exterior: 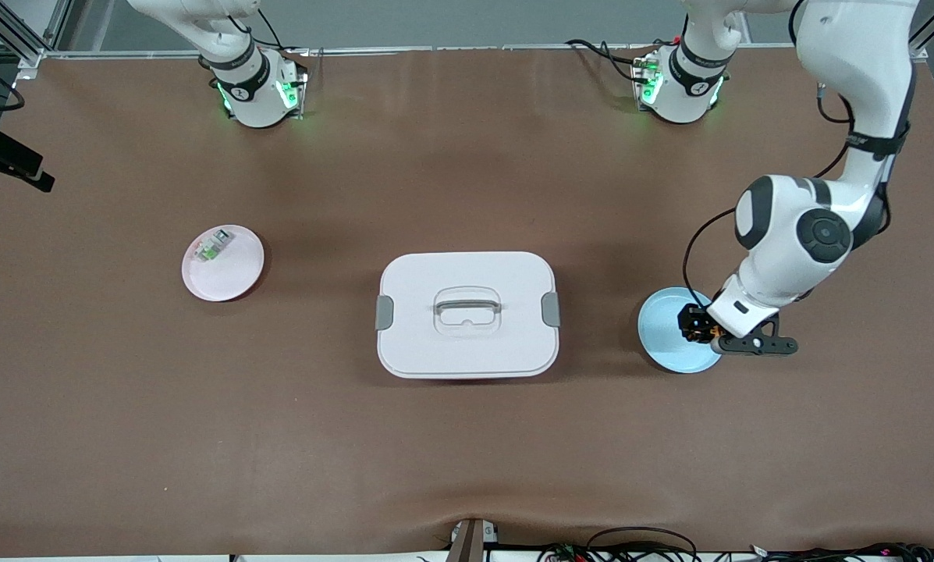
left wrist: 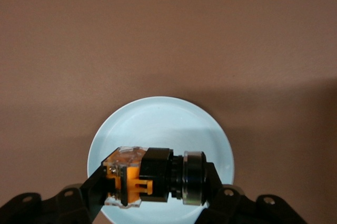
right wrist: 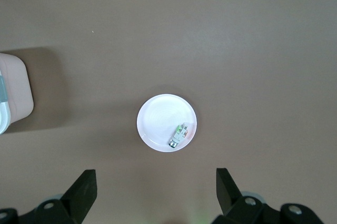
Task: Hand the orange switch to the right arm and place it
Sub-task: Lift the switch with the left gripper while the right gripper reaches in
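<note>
A: Please begin at the right arm's end of the counter point(exterior: 467, 468). What is there?

B: The pink plate point(exterior: 223, 264) with a small clear-grey part with green point(exterior: 211, 247) on it. The right gripper point(right wrist: 154, 190) hangs high over this plate, with its fingers point(right wrist: 84, 187) spread wide and nothing between them. This arm waits.

A: And in the middle?

B: The white lidded box point(exterior: 467, 314), closed, between the two plates.

A: Then the left arm's end?

B: There the left gripper point(left wrist: 152, 182) is well above the blue plate point(left wrist: 158, 119). Its fingers point(left wrist: 218, 190) are closed on the orange switch point(left wrist: 152, 176). The switch is already lifted from the plate.

A: How does the switch lie between the fingers?

B: Its long axis goes from one finger to the other. The clear and orange rear part is against one finger, the dark round head is against the other. So both ends are covered, and only the middle of the body is free.

A: So what does the handover turn on?

B: I think the right fingers must come from the side, across this axis, onto the free middle. The right gripper is well apart from the switch, with the box between them.
</note>
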Available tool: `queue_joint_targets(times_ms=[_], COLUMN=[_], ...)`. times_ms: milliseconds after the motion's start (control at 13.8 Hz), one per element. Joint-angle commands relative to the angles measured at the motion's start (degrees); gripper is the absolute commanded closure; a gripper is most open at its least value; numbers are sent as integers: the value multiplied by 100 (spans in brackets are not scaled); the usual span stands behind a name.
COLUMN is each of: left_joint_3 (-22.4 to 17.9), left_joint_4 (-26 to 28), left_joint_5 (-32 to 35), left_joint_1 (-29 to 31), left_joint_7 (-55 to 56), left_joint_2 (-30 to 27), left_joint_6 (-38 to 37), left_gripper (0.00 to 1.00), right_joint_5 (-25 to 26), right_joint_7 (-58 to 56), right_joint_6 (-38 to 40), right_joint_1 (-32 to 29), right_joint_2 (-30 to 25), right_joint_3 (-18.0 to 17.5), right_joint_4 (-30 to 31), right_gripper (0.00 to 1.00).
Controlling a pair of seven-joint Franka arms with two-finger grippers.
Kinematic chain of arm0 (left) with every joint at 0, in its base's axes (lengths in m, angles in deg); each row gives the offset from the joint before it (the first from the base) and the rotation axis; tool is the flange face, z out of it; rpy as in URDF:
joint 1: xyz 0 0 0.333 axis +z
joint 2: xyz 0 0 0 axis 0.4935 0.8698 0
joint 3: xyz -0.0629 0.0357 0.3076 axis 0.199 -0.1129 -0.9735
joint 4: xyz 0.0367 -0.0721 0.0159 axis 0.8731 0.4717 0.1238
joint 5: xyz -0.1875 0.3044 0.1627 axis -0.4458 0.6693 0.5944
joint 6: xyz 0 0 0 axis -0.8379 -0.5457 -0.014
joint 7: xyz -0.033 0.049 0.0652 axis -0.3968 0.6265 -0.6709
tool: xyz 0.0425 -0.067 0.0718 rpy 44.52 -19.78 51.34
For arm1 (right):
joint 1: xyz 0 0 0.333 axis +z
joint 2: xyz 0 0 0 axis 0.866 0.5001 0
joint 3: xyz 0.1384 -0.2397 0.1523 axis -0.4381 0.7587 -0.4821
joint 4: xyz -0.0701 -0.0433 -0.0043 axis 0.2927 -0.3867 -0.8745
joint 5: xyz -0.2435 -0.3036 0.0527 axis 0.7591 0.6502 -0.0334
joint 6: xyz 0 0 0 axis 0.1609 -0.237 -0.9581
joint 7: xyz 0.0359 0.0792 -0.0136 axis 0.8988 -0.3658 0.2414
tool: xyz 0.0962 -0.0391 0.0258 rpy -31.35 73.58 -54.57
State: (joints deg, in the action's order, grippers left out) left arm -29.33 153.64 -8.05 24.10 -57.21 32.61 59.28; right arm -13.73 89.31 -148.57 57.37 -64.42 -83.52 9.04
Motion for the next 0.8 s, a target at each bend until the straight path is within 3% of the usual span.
queue_joint_targets(times_ms=[0, 289, 723], left_joint_3=[124, 325, 1002], left_joint_4=[-736, -1581, -1994], left_joint_5=[-138, -568, -894], left_joint_1=[2, -86, -113], left_joint_7=[285, 1188, 3376], left_joint_2=[-22, 39, 48], left_joint_6=[-849, -1660, -1810], left_gripper=[100, 100, 100], right_joint_5=[-44, -35, -70], right_joint_7=[9, -34, -43], right_joint_6=[69, 95, 201], right_joint_1=[-63, -54, -72], right_joint_2=[52, 16, 25], right_joint_3=[-57, -57, -48], right_joint_4=[-96, -114, -114], right_gripper=[0, 0, 0])
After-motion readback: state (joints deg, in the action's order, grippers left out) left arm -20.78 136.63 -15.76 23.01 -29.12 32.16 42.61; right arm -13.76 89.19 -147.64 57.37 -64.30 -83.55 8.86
